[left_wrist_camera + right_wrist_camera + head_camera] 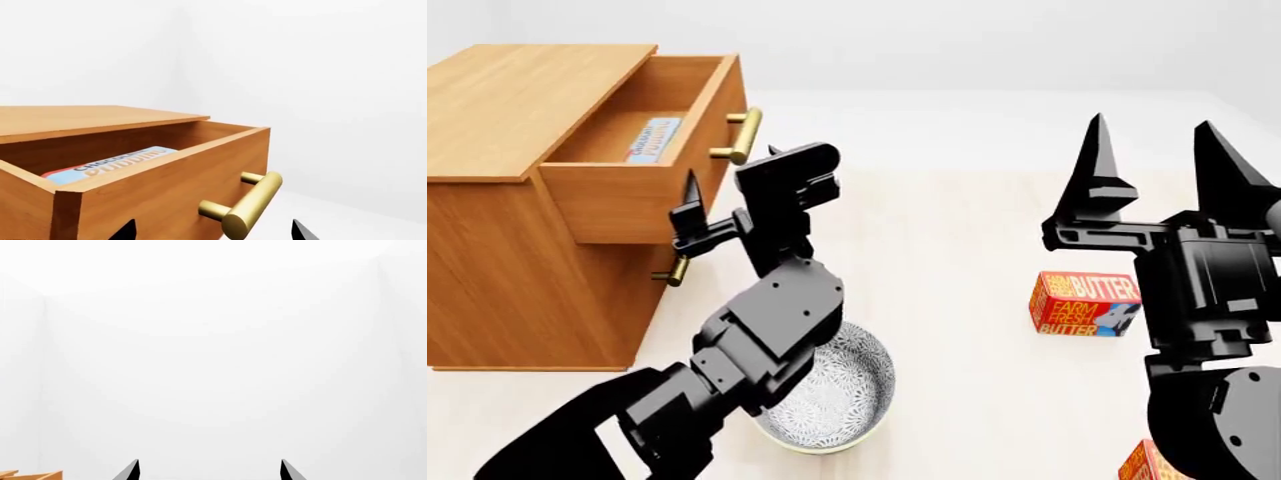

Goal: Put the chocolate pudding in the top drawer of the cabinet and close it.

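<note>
The honey-brown cabinet [521,230] stands at the left. Its top drawer [641,185] is pulled out. The chocolate pudding [651,140] lies flat inside it, light blue face up; it also shows in the left wrist view [110,164]. My left gripper [734,165] is open and empty, just in front of the drawer front, its fingers either side of the brass handle [743,137] without touching it. In the left wrist view the handle [252,205] sits between the fingertips [303,231]. My right gripper [1152,125] is open, empty and raised at the right, far from the cabinet.
A patterned white bowl [827,390] sits under my left arm. One red-orange butter box [1088,303] lies on the floor at the right, another [1148,462] at the bottom right. The lower drawer's handle [671,272] is shut against the cabinet, below my left gripper.
</note>
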You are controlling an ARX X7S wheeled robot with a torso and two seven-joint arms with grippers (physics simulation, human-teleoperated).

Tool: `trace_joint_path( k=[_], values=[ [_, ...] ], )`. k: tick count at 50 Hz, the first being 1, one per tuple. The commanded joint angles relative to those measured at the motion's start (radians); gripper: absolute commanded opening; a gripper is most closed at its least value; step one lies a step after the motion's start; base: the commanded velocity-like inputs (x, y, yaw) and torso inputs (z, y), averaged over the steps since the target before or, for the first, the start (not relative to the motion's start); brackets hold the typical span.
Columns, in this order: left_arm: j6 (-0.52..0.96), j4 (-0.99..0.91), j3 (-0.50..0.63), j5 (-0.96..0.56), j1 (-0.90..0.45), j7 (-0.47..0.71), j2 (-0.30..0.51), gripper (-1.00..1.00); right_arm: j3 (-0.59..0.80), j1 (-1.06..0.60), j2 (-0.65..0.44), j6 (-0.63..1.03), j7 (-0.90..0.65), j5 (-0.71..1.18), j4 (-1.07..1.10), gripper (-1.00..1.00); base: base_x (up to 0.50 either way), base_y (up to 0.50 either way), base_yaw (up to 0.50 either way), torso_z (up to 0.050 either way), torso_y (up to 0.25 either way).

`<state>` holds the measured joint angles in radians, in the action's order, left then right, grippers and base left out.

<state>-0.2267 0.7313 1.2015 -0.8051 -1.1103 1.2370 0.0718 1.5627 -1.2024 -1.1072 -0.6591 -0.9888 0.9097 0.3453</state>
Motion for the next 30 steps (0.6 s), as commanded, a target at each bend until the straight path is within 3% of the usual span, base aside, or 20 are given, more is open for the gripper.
trace_joint_path(
  k=[1,30],
  values=[
    [0.004,0.028,-0.016,0.002,-0.009,0.022,0.008,1.00,-0.006,0.004,0.002,0.002,0.002,0.000,-0.001,1.00,0.00,0.00,0.00,0.000,0.000],
    [0.001,0.151,-0.050,-0.021,-0.030,-0.003,-0.007,1.00,-0.019,0.013,0.009,0.011,0.008,0.004,-0.010,1.00,0.00,0.00,0.00,0.000,0.000]
  ],
)
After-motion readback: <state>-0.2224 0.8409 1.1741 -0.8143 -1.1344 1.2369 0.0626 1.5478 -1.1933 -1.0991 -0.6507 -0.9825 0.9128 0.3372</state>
